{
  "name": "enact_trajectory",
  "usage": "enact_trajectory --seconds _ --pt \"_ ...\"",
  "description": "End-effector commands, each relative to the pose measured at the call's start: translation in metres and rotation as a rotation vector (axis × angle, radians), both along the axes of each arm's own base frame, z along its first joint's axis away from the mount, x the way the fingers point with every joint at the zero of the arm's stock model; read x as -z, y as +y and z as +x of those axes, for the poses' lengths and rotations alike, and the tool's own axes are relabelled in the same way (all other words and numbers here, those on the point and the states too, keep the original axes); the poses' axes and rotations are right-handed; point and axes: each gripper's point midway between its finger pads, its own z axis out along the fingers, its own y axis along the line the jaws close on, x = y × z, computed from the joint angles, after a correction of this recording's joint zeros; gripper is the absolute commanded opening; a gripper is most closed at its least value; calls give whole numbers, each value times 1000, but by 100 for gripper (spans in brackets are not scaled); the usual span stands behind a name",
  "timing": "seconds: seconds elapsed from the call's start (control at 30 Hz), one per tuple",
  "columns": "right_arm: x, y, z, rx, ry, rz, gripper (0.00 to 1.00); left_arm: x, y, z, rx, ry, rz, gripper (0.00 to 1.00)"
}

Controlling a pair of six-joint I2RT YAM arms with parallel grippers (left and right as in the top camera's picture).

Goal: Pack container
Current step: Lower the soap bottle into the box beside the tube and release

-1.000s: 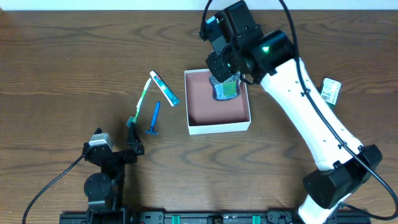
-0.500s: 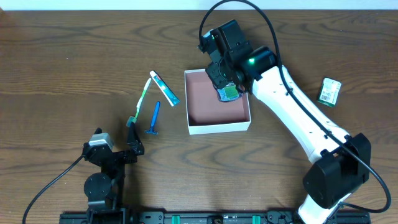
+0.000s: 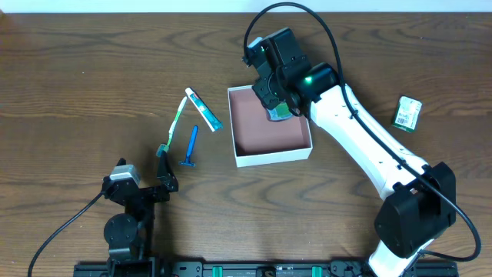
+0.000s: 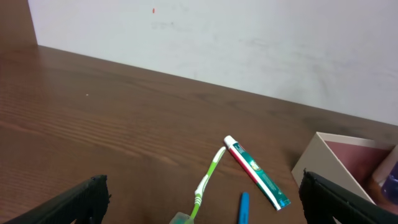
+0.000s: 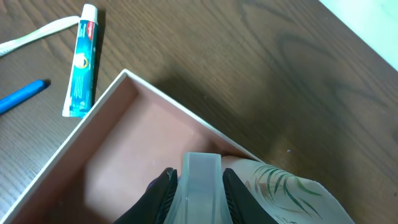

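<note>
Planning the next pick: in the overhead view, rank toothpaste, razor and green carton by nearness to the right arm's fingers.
1. Toothpaste, just left of the container.
2. Razor, farther left, nearer the robot.
3. Carton, far right.

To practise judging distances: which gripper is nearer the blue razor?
Left. The left gripper lies close by on the razor's near side, open; the right gripper is well to its right, over the container, gripping a bottle.
</note>
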Motion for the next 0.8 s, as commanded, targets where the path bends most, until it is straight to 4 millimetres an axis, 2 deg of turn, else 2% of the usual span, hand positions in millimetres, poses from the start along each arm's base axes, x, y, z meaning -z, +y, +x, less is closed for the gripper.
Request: enact_trajectory --seconds 0.0,0.23,0.4,0.47,0.5,0.53,0.7,0.77 --pt "0 2 3 -18 -24 -22 2 15 -2 -1 9 48 -1 98" --pt "20 0 4 -10 4 -54 2 15 -2 -1 9 48 -1 98" --pt "21 1 7 -9 -1 -51 4 15 -2 -1 9 48 -1 98" --pt "20 1 8 -12 -8 -50 15 15 -2 -1 9 48 -1 98" --pt "20 2 9 -14 -11 -51 26 15 -2 -1 9 48 -1 98" --pt "20 1 9 -15 -13 -53 31 15 -2 -1 9 48 -1 98" --pt "20 -1 10 -6 -20 -64 48 15 -2 -1 9 48 -1 98" --pt "20 -1 10 -6 -20 -65 51 15 -2 -1 9 48 -1 98"
